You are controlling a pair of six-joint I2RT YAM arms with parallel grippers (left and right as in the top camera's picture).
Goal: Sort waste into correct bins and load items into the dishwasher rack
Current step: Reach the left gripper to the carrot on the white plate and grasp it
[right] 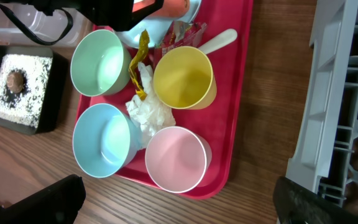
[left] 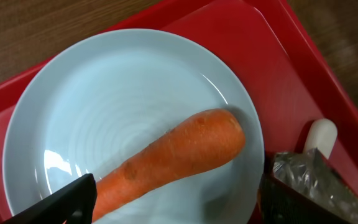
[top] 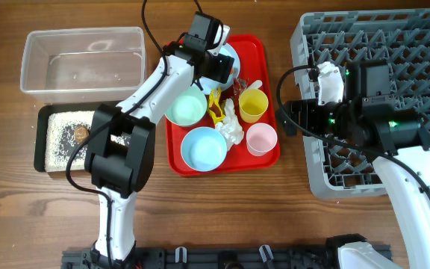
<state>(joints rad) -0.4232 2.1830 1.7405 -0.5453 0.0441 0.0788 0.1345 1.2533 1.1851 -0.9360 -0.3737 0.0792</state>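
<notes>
An orange carrot (left: 173, 155) lies on the light blue plate (left: 129, 93) at the back of the red tray. My left gripper (left: 179, 208) hangs open just over it, the carrot's thin end by the left finger (left: 61, 202). A white spoon (right: 219, 40) and a snack wrapper (left: 309, 177) lie beside the plate. Two bowls (right: 101, 62) (right: 104, 140), a yellow cup (right: 184, 78), a pink cup (right: 176, 158), a crumpled tissue (right: 151, 115) and a yellow wrapper (right: 140, 68) share the tray. My right gripper (right: 185, 208) stands open and empty over the table beside the pink cup.
The clear tub (top: 80, 56) stands at the back left. In front of it the black tray (top: 45, 138) holds white grains and a brown lump (right: 16, 79). The grey dishwasher rack (top: 379, 97) fills the right side, close behind my right arm.
</notes>
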